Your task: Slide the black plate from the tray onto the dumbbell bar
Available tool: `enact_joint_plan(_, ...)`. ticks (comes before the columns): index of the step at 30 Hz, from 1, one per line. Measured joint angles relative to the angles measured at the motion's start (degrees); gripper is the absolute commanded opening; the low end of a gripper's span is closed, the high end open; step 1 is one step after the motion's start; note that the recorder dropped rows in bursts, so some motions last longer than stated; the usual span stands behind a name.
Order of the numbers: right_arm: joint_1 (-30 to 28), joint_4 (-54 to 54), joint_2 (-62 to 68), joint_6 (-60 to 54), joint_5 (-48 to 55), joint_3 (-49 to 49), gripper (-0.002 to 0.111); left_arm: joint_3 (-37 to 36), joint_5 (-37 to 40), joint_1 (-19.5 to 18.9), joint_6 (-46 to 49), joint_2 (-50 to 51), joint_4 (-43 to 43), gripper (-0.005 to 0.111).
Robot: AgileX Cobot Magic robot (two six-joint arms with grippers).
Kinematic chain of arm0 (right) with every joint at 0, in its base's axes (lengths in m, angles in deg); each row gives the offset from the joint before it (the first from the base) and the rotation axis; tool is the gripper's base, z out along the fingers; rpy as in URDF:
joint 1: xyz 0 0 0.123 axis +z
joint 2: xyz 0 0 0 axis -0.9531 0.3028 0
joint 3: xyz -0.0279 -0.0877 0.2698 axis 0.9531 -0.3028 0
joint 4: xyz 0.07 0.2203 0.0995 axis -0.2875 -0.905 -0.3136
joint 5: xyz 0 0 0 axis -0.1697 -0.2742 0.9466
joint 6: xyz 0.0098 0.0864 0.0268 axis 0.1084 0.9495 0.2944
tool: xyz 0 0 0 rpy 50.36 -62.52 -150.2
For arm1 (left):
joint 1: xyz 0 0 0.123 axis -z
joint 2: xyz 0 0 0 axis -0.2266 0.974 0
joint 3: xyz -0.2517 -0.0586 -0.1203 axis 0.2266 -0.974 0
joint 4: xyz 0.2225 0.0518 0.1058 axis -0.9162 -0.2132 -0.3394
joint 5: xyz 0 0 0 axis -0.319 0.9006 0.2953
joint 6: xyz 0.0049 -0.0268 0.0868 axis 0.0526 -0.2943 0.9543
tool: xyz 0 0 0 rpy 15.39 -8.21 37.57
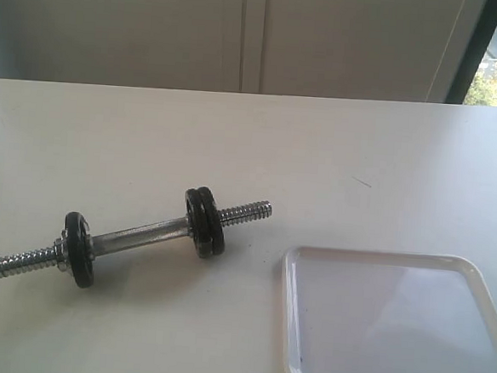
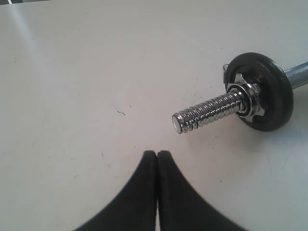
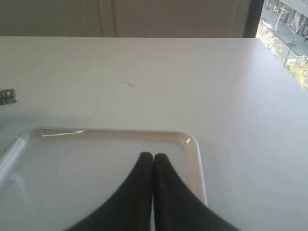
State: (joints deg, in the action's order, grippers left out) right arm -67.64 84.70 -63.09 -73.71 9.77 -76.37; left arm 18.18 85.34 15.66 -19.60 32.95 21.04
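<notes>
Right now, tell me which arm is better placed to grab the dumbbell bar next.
Left. The left gripper, shut, sits just short of the threaded end of the dumbbell bar. The right gripper, also shut, is over the tray, with only the bar's other tip at its view's edge.

Soft, even daylight. The window (image 1: 495, 76) at the upper right of the exterior frame was bright. The table (image 1: 150, 128) read pale with low contrast. The dumbbell bar (image 1: 138, 234) threw only a faint, diffuse shadow beneath itself. The tray (image 1: 294, 326) carried a broad sheen and a diagonal reflection band. Left wrist view: hard glints on the chrome threads, left gripper (image 2: 157, 154) soft-focused. Right wrist view: a small glare spot on the tray's corner, right gripper (image 3: 153, 155) likewise blurred.
</notes>
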Motion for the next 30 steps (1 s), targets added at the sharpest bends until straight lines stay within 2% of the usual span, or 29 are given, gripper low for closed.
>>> enact_joint_plan(6, 1.91, -0.55, 0.0, 0.19, -0.22, 0.0, 0.0, 0.0, 0.0, 0.0, 0.0, 0.0, 0.0, 0.0)
enact_joint_plan(30, 2.19, -0.55, 0.0, 0.19, -0.65, 0.0, 0.0, 0.0, 0.0, 0.0, 0.0, 0.0, 0.0, 0.0)
